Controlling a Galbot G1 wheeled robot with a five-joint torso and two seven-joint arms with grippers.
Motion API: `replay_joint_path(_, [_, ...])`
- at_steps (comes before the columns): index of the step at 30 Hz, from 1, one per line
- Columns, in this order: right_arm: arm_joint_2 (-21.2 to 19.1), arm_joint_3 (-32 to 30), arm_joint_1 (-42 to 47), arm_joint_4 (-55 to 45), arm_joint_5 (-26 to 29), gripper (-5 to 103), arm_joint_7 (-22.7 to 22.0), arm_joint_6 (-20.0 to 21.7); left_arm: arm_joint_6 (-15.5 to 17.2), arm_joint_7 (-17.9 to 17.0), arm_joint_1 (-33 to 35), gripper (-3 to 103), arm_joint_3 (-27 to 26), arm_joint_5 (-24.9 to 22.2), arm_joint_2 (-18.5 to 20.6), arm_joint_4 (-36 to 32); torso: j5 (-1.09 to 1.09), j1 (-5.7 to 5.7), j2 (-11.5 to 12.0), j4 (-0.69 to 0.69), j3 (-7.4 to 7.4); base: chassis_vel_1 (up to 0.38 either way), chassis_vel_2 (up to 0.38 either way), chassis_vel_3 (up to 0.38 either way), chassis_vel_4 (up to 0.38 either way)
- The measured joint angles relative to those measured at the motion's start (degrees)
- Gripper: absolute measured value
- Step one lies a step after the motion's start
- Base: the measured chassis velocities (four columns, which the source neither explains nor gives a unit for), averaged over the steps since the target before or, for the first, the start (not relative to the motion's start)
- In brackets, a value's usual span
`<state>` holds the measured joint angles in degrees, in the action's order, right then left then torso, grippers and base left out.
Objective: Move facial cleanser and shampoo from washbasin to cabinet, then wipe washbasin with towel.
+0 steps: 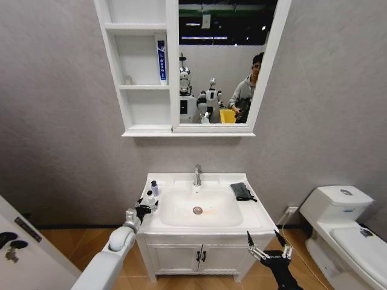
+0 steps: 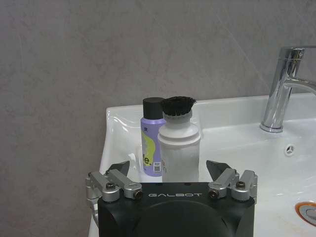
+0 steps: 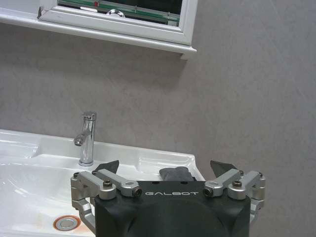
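Observation:
On the washbasin's (image 1: pixel 254 214) left rim stand a white facial cleanser bottle (image 1: pixel 150 197) with a black bristle top (image 2: pixel 177 105) and a purple, black-capped shampoo bottle (image 1: pixel 155 188) just behind it. My left gripper (image 1: pixel 145 208) is open at that rim. In the left wrist view its fingers flank the white bottle (image 2: pixel 178 148) without touching it, and the purple bottle (image 2: pixel 152 143) stands beside it. The dark towel (image 1: pixel 242 191) lies folded on the right rim. My right gripper (image 1: pixel 269 246) hangs open, low in front of the basin's right corner. The cabinet (image 1: pixel 172 66) hangs above.
A chrome tap (image 1: pixel 198 175) stands at the basin's back centre. A blue-and-white tube (image 1: pixel 161 58) stands on the cabinet's middle shelf. A white two-door vanity (image 1: pixel 199 257) carries the basin. A toilet (image 1: pixel 344 223) sits to the right, and a white panel (image 1: pixel 18 241) at lower left.

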<state>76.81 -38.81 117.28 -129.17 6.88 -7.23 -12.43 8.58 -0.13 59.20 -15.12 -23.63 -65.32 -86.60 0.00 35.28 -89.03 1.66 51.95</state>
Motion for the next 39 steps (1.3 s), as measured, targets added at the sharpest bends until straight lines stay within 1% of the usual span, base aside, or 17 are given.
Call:
replay_joint_path(2, [0.0,0.0,-0.1,0.1,0.1,100,0.0,0.0,0.0,0.6,0.5,76,0.2,0.1,0.1,-0.3,0.0,0.0,0.0,-0.01,0.0,0.0,0.0,0.0,0.0])
replay_joint_path(3, [0.0,0.0,-0.1,0.1,0.1,100,0.0,0.0,0.0,0.6,0.5,76,0.2,0.1,0.1,-0.3,0.0,0.0,0.0,-0.01,0.0,0.0,0.0,0.0,0.0])
replay_joint_path(5, [0.2,0.2,-0.2,0.1,0.1,100,0.1,0.1,0.0,1.0,0.9,65,0.2,0.1,0.2,-0.9,0.0,-0.01,0.0,0.0,0.0,0.0,0.0,0.0,0.0])
replay_joint_path(8, [0.3,0.3,-0.3,0.1,0.1,100,0.1,0.1,0.0,1.1,1.1,59,0.1,0.1,0.3,-1.1,0.0,0.0,0.0,0.0,0.0,0.0,0.0,0.0,0.0])
replay_joint_path(10, [0.5,0.4,-0.4,0.1,0.1,100,-0.5,0.1,0.2,1.2,1.6,48,-0.3,-0.2,0.5,-2.1,0.0,0.0,0.0,0.0,0.0,0.0,0.0,0.0,0.0])
replay_joint_path(13, [0.6,0.4,-0.3,0.0,0.2,100,-0.8,0.1,0.2,1.2,2.0,43,-0.6,-0.2,0.7,-2.7,-0.01,0.0,0.0,0.0,0.0,0.0,0.0,0.0,0.0])
replay_joint_path(15, [0.7,0.4,-0.4,0.0,0.2,100,-1.2,0.0,0.4,1.2,2.9,34,-1.5,-0.2,1.0,-3.9,-0.01,0.0,0.0,0.01,0.0,0.0,0.0,0.0,0.0])
replay_joint_path(22, [1.1,1.5,-1.0,0.2,0.1,100,-1.7,-0.1,0.5,1.1,7.6,31,-5.4,-0.4,3.0,-8.6,-0.01,0.0,0.0,-0.02,0.0,0.0,0.0,0.0,0.0])
replay_joint_path(25, [1.1,1.7,-1.2,0.2,0.0,100,-1.7,-0.1,0.8,0.9,10.3,31,-7.7,-0.5,5.3,-14.0,-0.01,0.0,0.0,-0.01,0.0,0.0,0.0,0.0,0.0])
replay_joint_path(27, [1.1,1.8,-1.4,0.1,0.0,100,-1.7,-0.1,1.6,0.3,11.3,31,-9.2,-1.6,8.0,-19.0,-0.01,-0.01,0.0,0.0,-0.01,0.0,0.0,0.0,0.0])
replay_joint_path(30, [1.1,1.8,-1.5,0.1,-0.1,100,-1.7,-0.1,1.9,0.3,11.6,31,-9.9,-2.2,9.5,-20.8,0.0,0.0,0.0,0.01,-0.01,0.0,0.0,0.0,0.0])
replay_joint_path(32, [1.3,1.9,-1.5,-0.1,-0.3,100,-1.7,-0.1,2.9,-0.4,11.7,31,-11.9,-4.7,13.6,-24.9,-0.01,0.0,0.0,0.0,0.0,0.0,0.0,0.0,0.0])
replay_joint_path(33, [1.3,1.9,-1.5,-0.1,-0.3,100,-1.7,-0.1,2.9,-0.4,11.7,31,-11.9,-4.7,13.6,-24.9,-0.01,0.0,0.0,0.0,0.0,0.0,0.0,0.0,0.0])
replay_joint_path(34, [1.4,2.0,-1.5,-0.1,-0.5,100,-1.7,-0.2,4.3,-2.0,10.9,31,-13.2,-7.1,16.5,-27.1,-0.01,-0.01,0.0,-0.01,-0.01,0.0,0.0,0.0,0.0])
replay_joint_path(35, [1.4,2.0,-1.5,-0.1,-0.5,100,-1.7,-0.2,4.3,-2.0,10.9,31,-13.2,-7.1,16.5,-27.1,-0.01,-0.01,0.0,-0.01,-0.01,0.0,0.0,0.0,0.0])
replay_joint_path(38, [1.7,2.0,-1.5,-0.2,-0.7,100,-1.7,-0.2,9.4,-6.5,5.7,31,-14.2,-16.0,22.7,-30.4,-0.01,0.0,0.0,-0.01,-0.01,0.0,0.0,0.0,0.0])
replay_joint_path(39, [1.7,2.0,-1.5,-0.2,-0.7,100,-1.7,-0.2,9.4,-6.5,5.7,31,-14.2,-16.0,22.7,-30.4,-0.01,0.0,0.0,-0.01,-0.01,0.0,0.0,0.0,0.0])
